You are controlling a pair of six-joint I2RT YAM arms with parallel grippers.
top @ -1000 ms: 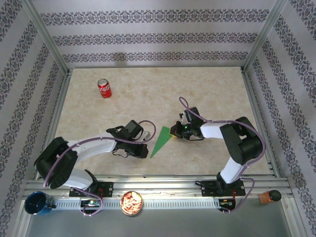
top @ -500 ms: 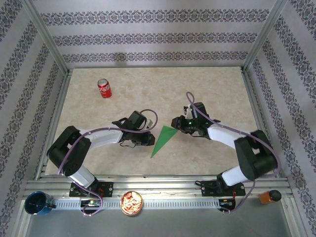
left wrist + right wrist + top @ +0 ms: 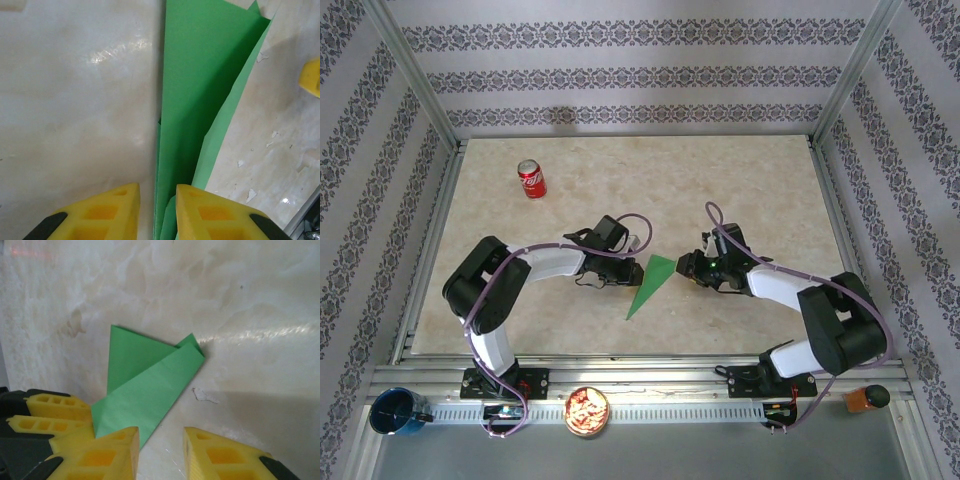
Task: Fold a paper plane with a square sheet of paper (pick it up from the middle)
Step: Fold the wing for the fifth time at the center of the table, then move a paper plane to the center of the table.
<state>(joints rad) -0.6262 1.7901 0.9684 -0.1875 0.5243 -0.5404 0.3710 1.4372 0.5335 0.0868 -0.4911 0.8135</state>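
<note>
Since neither pincer is clamped on anything, I log the slim, pointed, bright green paper plane (image 3: 650,285) as lying free on the beige marble-pattern table (image 3: 750,180). It sits between the two arms, broad end towards the far right and point towards the near edge.

The yellow-fingered left gripper (image 3: 157,194) has its jaws a little apart. In its wrist view they straddle the long axis of the paper, with green showing through the gap and no finger pressing on it. The yellow-fingered right gripper (image 3: 160,436) also has its jaws apart, with bare table in the gap. One corner of the paper lies just beside its left finger, and I cannot tell if they touch.

The round red soda can (image 3: 531,179) stands well apart, at the far left.

Handling, my judgement:
- The paper is very light and thin, and it will likely skate on this smooth top if nudged sideways.
- The folded layers are springy. One flap stands slightly raised in the left wrist view and casts a shadow.
- The creases are fragile, so a hard or skewed squeeze would likely crumple the wing.

I would take hold mid-length on the centre crease, pinching all layers together, and use the lifted flap edge as the way in.
</note>
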